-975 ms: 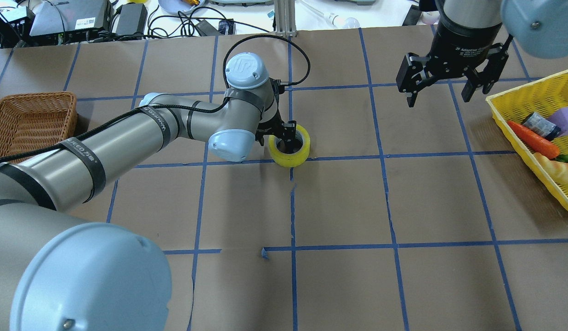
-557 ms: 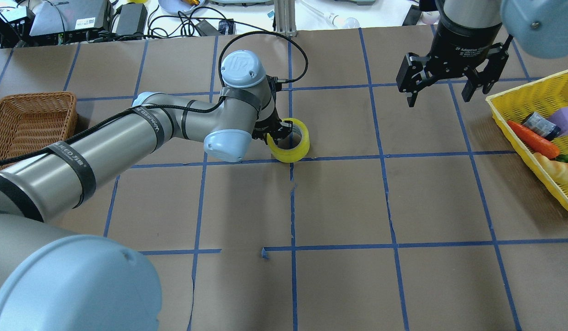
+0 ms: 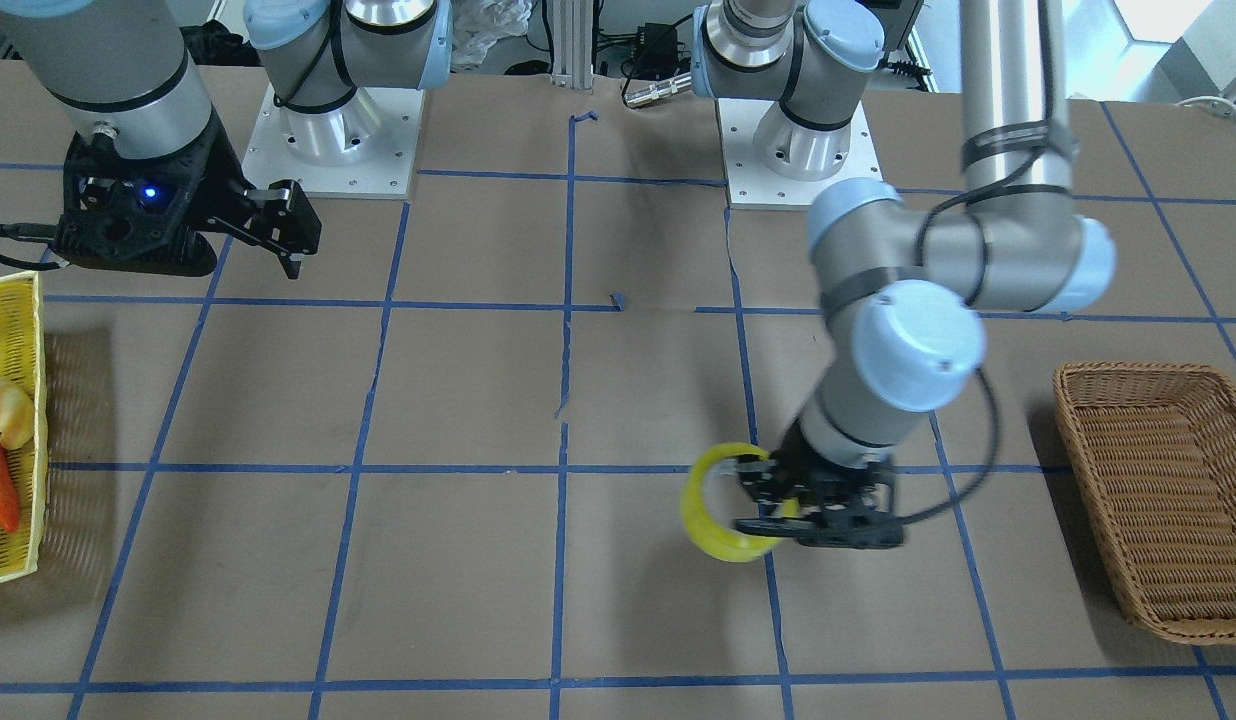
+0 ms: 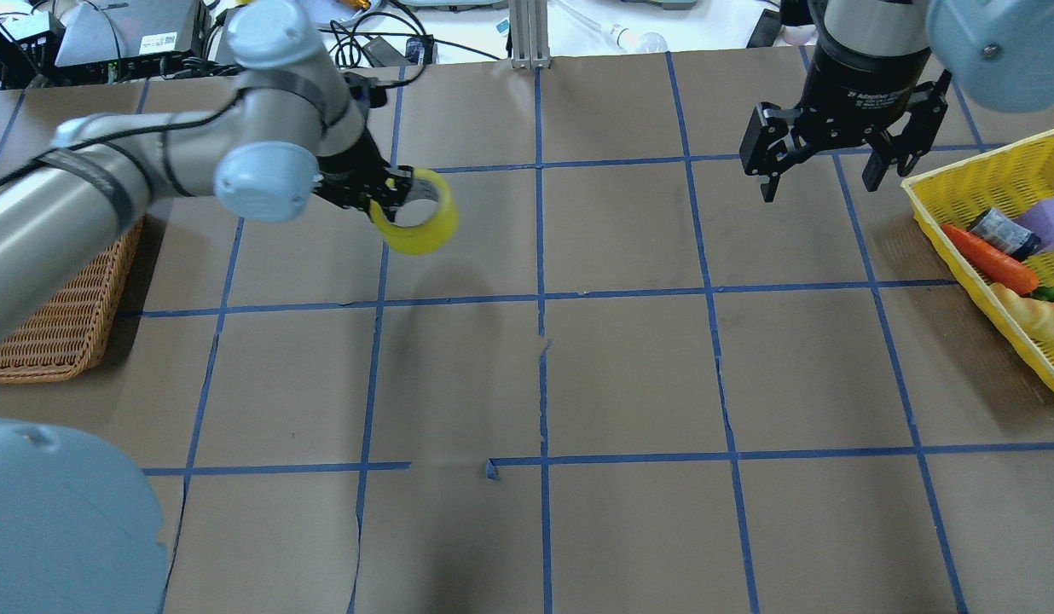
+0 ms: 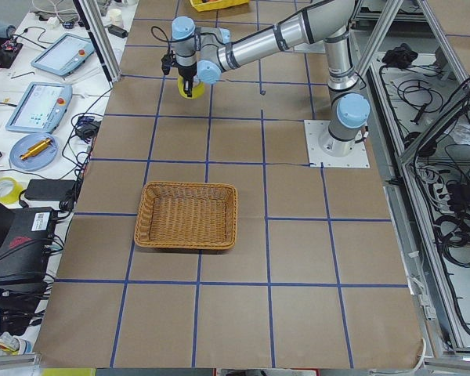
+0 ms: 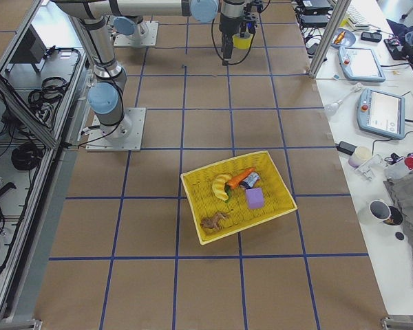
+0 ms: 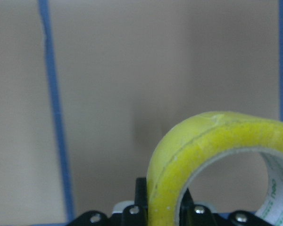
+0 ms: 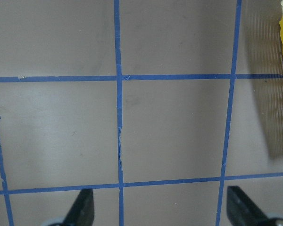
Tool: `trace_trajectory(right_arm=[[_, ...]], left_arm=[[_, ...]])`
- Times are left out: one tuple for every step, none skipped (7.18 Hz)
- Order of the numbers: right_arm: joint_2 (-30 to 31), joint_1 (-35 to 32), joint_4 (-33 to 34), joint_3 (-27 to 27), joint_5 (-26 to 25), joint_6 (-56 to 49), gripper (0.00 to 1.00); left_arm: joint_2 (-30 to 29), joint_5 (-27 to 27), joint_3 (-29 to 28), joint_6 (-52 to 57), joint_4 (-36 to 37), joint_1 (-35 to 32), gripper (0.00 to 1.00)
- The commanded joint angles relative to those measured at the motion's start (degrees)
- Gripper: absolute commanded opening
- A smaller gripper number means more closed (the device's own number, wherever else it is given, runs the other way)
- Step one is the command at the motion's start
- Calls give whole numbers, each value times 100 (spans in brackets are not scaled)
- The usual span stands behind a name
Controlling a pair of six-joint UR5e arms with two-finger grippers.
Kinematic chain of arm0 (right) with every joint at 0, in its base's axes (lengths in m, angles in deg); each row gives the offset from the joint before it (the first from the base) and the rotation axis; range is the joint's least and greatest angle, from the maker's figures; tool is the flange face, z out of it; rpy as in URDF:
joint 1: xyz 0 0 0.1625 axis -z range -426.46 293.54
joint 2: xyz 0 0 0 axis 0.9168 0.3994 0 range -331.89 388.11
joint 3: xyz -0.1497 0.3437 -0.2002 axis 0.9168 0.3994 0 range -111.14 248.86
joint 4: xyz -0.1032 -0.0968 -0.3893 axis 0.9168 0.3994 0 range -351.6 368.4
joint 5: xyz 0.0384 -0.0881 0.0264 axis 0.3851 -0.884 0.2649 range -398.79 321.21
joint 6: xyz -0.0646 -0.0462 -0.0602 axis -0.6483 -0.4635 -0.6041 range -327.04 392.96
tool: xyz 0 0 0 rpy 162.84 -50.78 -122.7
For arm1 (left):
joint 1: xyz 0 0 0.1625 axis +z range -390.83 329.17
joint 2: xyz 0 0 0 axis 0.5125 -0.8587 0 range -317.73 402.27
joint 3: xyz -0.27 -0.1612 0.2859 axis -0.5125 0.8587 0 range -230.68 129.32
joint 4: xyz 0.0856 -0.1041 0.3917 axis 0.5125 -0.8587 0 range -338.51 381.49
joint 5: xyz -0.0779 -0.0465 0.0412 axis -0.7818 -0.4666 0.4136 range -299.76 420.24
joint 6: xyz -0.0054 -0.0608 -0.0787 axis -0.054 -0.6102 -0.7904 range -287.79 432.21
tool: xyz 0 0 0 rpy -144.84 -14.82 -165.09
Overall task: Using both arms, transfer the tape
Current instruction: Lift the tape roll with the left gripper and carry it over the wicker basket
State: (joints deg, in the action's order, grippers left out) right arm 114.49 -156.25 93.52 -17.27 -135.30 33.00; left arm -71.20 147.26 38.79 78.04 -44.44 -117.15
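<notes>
The yellow tape is held in my left gripper, which is shut on the roll's wall, one finger inside the core. The roll hangs tilted above the brown table, left of centre, with its shadow below it. It also shows in the front-facing view and fills the lower right of the left wrist view. My right gripper is open and empty, hovering at the far right, well apart from the tape. Its two fingertips frame bare table in the right wrist view.
A wicker basket sits at the left edge, partly under my left arm. A yellow basket with a carrot and other items stands at the right edge. Cables and devices lie beyond the table's far edge.
My left gripper has lifted the tape off the table and carried it to the left and a little farther away. The right gripper has barely moved.
</notes>
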Motion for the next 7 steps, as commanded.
trace_trajectory(right_arm=[[1, -3, 4, -27, -61, 4, 100], [1, 6, 13, -18, -61, 4, 100], [10, -3, 4, -27, -61, 13, 100], [10, -3, 4, -27, -44, -22, 100], [10, -12, 4, -18, 52, -14, 100], [10, -20, 4, -18, 53, -14, 100], [10, -12, 4, -18, 88, -22, 100]], left_arm=[[54, 521, -997, 1836, -1192, 1437, 0], [27, 770, -1132, 2382, -1203, 1886, 0], [-104, 772, -1220, 3301, -1159, 2474, 0], [-366, 720, -1256, 4381, -715, 3228, 0], [-778, 668, -1265, 5009, -67, 3557, 0], [-1095, 406, -1291, 5468, 331, 3709, 0], [-1324, 342, -1291, 5568, 553, 3867, 0]])
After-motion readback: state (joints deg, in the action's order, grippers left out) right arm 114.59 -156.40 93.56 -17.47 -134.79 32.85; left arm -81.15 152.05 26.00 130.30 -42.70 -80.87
